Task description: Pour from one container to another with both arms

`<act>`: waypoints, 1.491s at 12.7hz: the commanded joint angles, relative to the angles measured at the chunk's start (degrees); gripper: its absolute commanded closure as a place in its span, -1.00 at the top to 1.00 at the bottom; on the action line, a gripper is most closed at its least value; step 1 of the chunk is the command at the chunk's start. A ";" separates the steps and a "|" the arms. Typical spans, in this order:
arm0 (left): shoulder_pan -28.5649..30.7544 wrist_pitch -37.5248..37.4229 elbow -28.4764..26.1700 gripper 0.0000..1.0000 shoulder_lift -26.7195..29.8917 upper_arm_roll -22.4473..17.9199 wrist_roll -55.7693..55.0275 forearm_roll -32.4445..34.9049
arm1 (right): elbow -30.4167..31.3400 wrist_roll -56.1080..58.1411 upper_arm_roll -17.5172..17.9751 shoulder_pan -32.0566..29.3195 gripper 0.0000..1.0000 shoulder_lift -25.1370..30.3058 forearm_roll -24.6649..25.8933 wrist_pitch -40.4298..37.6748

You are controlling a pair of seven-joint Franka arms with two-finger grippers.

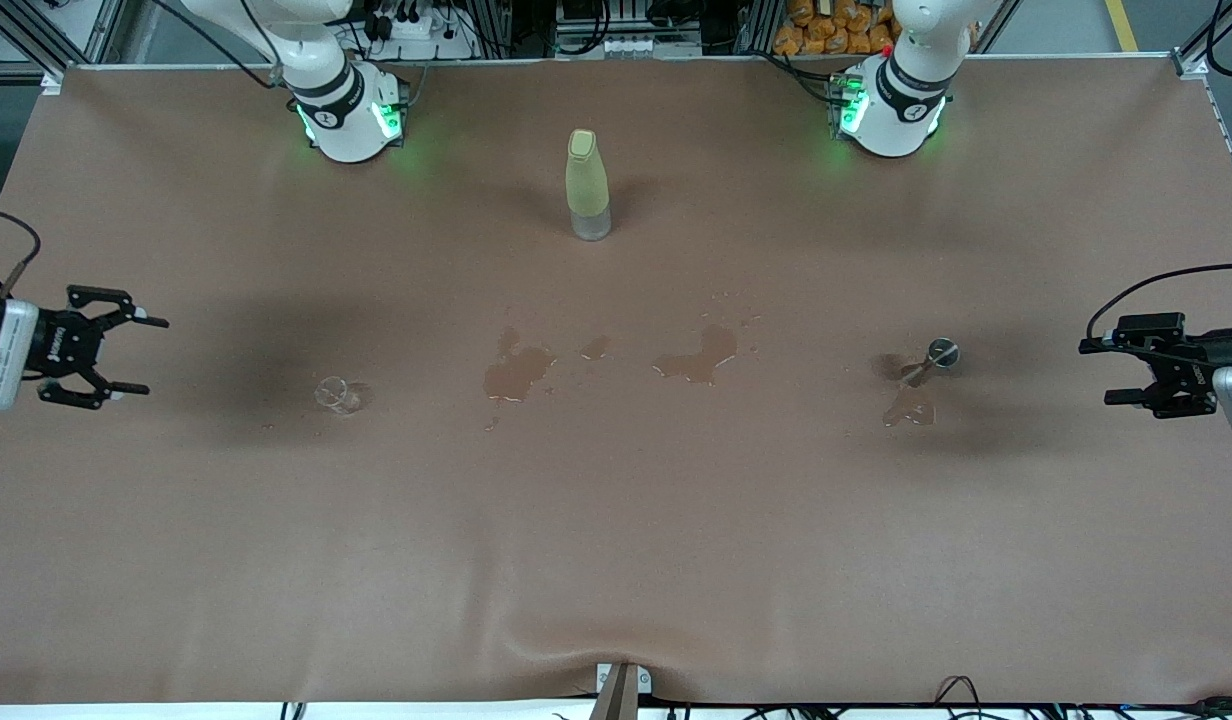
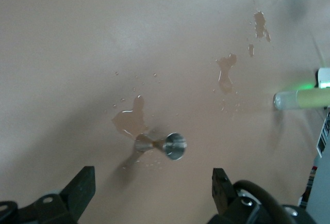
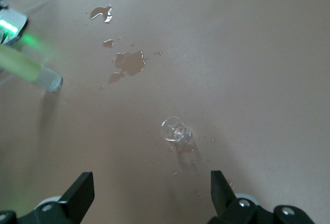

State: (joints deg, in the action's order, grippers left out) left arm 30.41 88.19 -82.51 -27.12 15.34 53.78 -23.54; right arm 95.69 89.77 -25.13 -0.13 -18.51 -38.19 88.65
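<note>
Nearest the front camera of all the things on the brown table [image 1: 616,560] is the tiny glass cup [image 1: 338,394], standing toward the right arm's end; it looks light, hard and brittle, and being clear and probably wet, I'd expect it to slip, so a gentle pinch across its wall, low enough not to tip it, seems the safest hold. A little farther from the camera, toward the left arm's end, stands the metal jigger [image 1: 938,357], upright with a small puddle [image 1: 910,408] touching its foot; it looks stiff and sturdy, but polished and wet, and the narrow waist between its two cones looks the natural place to take it. Between the two lie more spilled patches [image 1: 517,372], which I judge could make either vessel skid when nudged. Neither arm has anything in hand: the right gripper [image 1: 126,355] hangs over the table's end beside the cup with its fingers spread wide, and the left gripper [image 1: 1114,371] hangs likewise at the jigger's end, just as wide and empty. Farthest off, between the two bases, stands a tall yellow-green bottle [image 1: 586,186], well apart from both vessels and not blocking either reach.
</note>
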 commanded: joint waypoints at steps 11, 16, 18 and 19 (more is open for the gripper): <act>-16.68 0.13 6.75 1.00 4.97 1.45 -51.20 23.70 | -12.88 -69.78 10.17 5.93 1.00 12.62 28.42 -7.16; -21.70 0.05 6.57 1.00 12.42 1.62 -55.72 28.18 | -14.74 -81.13 16.66 5.32 1.00 12.79 32.46 -8.57; -24.68 -0.13 6.49 1.00 15.33 1.62 -56.15 29.69 | -15.45 -83.69 22.99 0.85 1.00 13.49 34.06 -9.37; -25.21 -0.39 6.31 1.00 16.38 1.62 -56.15 29.61 | -15.45 -85.01 26.06 -1.78 1.00 13.93 34.15 -9.54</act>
State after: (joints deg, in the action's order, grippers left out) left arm 6.91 88.20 -74.57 -14.15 17.31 -1.30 4.34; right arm 81.19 7.69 -5.10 3.37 -5.85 -5.67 80.55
